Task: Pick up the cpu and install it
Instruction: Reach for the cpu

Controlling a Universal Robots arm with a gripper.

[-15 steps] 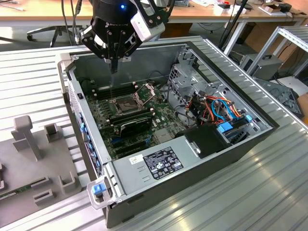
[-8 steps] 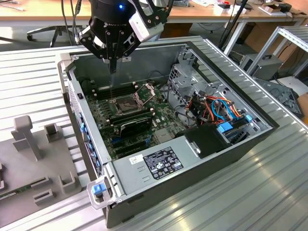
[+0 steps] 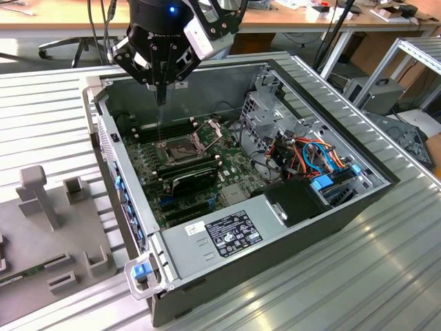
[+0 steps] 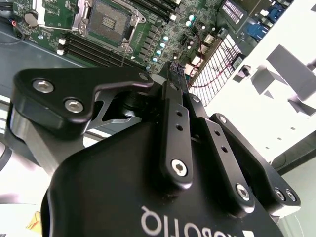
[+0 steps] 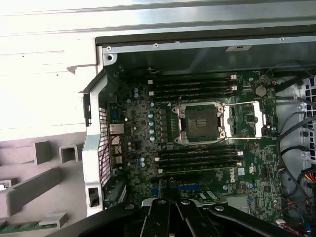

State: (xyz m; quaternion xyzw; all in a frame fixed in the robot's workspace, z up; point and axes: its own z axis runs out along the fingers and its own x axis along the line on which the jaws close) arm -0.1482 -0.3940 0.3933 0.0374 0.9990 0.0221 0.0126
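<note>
1. Cpu fitting takes place inside the computer case (image 3: pixel 207 79). The case lies on its side with the cover off, so the socket (image 3: pixel 180 148) faces up and can be reached from above.
2. A grey fixture tray (image 3: pixel 76 234) sits outside the case, well apart from the socket, on the exterior view's left. Its posts and slots look made to keep parts in known poses.
3. The motherboard (image 5: pixel 261 158) lies flat on the case floor and carries the socket near its middle.
4. The gripper (image 3: pixel 160 96) hangs high above the socket, pointing straight down, roughly over the socket's edge. By judgement, that height keeps it free of the case walls.
5. Its fingertips (image 4: pixel 177 73) are drawn together to a narrow point. No chip is pinched between them.
6. Long black memory slots (image 5: pixel 197 160) run along two opposite sides of the socket.
7. The socket's load plate (image 5: pixel 245 103) is swung back beside it, leaving the well exposed to receive a chip.
8. The cpu's own place cannot be told. The socket's well looks dark and bare, so by judgement the chip is not yet seated there.
</note>
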